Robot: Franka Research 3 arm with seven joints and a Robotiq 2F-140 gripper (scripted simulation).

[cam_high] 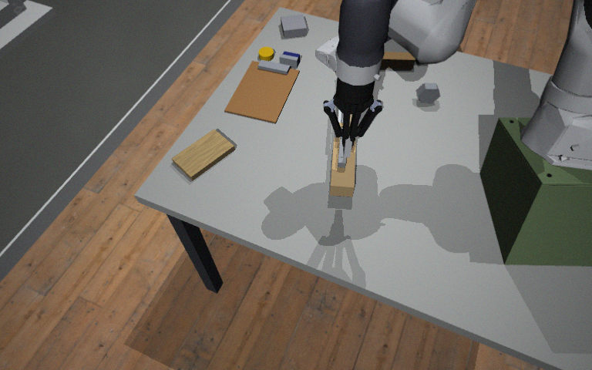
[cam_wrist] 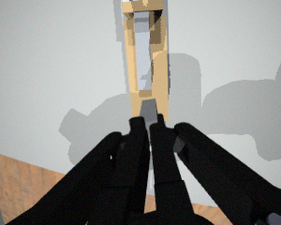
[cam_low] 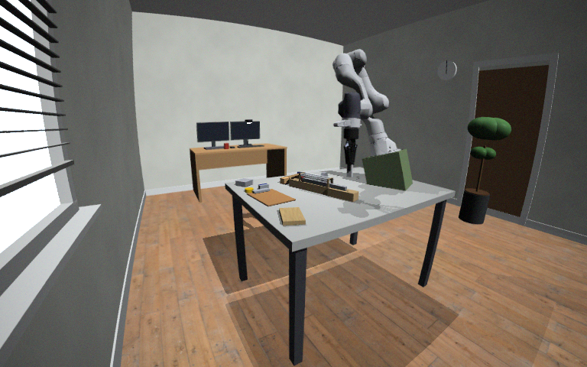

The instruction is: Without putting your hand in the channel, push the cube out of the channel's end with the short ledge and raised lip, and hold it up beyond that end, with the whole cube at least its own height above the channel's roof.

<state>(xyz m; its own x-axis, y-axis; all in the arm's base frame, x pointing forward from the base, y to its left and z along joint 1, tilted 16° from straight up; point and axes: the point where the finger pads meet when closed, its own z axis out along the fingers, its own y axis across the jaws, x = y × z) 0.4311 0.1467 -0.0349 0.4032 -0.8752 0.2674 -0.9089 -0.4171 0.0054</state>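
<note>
The wooden channel (cam_high: 341,184) (cam_low: 333,188) (cam_wrist: 162,69) lies along the middle of the grey table (cam_high: 244,174), with its near wooden end towards the table's front edge. My gripper (cam_high: 346,149) (cam_low: 349,171) (cam_wrist: 150,110) points down above that near end, outside the channel, and its fingers are pressed together with nothing between them. A grey piece (cam_high: 342,160) (cam_wrist: 143,56) shows in the open top of the channel just under the fingertips. I cannot tell whether it is the cube. The far part of the channel is hidden behind the arm in the top view.
A brown board (cam_high: 262,91), a yellow disc (cam_high: 266,53), small grey blocks (cam_high: 294,25) and a light wood block (cam_high: 203,153) lie on the left. A grey polyhedron (cam_high: 428,92) lies on the right. The robot's green base (cam_high: 560,220) stands at the right.
</note>
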